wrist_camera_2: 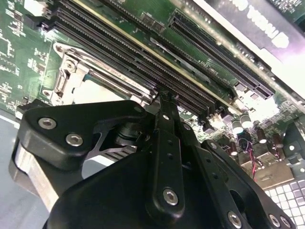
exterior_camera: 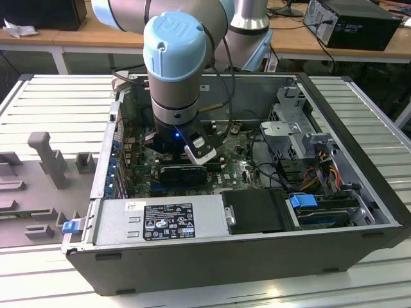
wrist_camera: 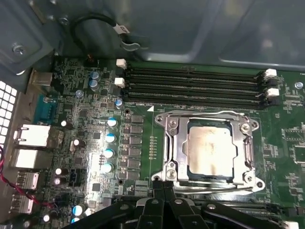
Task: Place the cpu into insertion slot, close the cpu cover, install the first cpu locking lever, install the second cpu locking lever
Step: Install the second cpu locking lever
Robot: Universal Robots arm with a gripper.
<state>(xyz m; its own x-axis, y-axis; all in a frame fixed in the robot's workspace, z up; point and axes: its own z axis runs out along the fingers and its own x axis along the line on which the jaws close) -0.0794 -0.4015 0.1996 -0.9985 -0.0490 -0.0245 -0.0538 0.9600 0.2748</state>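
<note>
The cpu (wrist_camera: pixel 209 150) sits in the insertion slot (wrist_camera: pixel 183 148) with the cpu cover (wrist_camera: pixel 172 143) down around it, on the green motherboard (wrist_camera: pixel 143 95). The gripper (wrist_camera: pixel 164 187) hangs just beside the socket's edge, fingers pressed together, holding nothing.

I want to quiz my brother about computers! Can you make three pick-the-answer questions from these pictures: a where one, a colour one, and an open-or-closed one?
1. Where is the cpu?
A) on a tabletop B) in the insertion slot C) across the memory slots
2. What colour is the motherboard?
A) green B) red C) white
3. How is the cpu cover?
A) taken away B) standing straight up C) lying down around the cpu

Answers: B, its pale face sits inside the slot's rim; A, the board round the slot is green; C, the metal frame lies flat.
</note>
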